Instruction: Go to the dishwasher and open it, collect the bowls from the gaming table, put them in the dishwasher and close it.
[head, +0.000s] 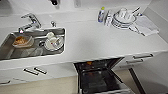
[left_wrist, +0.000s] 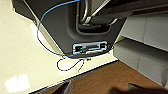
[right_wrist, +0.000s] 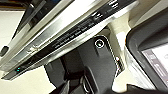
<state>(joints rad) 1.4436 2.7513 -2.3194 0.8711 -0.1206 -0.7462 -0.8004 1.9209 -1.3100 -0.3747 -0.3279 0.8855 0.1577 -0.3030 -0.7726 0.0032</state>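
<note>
The dishwasher (head: 100, 77) stands open under the white surface's (head: 100, 42) front edge. I cannot tell how either pincer stands.

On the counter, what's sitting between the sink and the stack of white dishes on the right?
In the head view, the worktop between the sink and the white dishes is mostly bare. Two small bottles stand just beside the dishes, near the back wall.
</note>
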